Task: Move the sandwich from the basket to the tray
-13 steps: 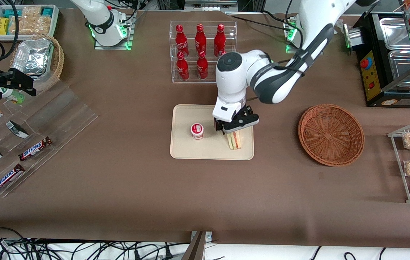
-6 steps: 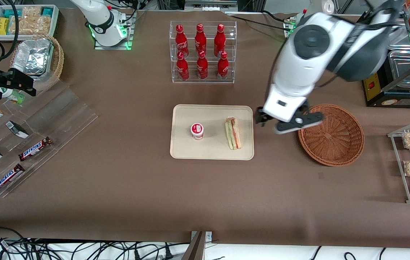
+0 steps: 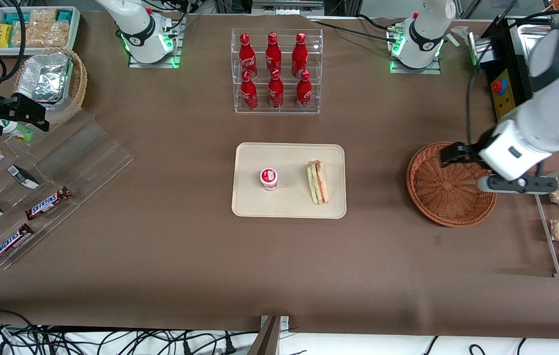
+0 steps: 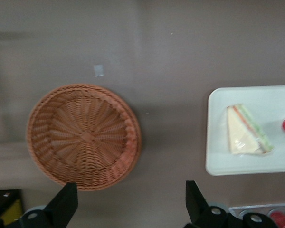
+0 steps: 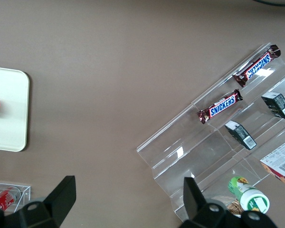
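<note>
The wrapped sandwich [image 3: 318, 182], white bread with green and red layers, lies on the cream tray [image 3: 289, 207] beside a small red-lidded cup [image 3: 269, 178], bare tray around it, while the gripper [image 3: 476, 172] hangs wide open and empty-handed above the wicker basket [image 3: 449, 207], well apart.
</note>
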Available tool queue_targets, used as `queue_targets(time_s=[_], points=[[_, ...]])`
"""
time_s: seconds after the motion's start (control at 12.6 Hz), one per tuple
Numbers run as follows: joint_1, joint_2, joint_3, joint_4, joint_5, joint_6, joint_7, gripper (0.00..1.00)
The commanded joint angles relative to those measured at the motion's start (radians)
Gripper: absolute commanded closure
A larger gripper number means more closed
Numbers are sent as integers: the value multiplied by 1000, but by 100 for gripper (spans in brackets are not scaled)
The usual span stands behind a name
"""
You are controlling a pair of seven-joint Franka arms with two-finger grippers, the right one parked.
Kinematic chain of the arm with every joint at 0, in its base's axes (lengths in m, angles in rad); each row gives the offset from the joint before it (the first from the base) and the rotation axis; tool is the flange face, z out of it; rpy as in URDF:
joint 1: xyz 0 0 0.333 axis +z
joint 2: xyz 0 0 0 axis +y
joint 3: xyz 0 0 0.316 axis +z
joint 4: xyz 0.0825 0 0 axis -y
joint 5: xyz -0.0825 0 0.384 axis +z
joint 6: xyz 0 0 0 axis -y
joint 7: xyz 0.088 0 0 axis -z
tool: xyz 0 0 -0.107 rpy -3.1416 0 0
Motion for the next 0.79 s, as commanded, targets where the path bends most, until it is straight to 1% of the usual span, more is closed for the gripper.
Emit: queue_targets(time_s=[0.0,0.08,0.24,0.4,0.71], points=[[-64,-13,168,13,-61,-37,199,0],[-100,-25,258,12,-89,-46,248,0],[-205,-45,432,-2,-146,-46,327,0],[-333,-50,564,-8,-160,-45,325,0],[-469,-50,675,-7,-154,-48,316,0]])
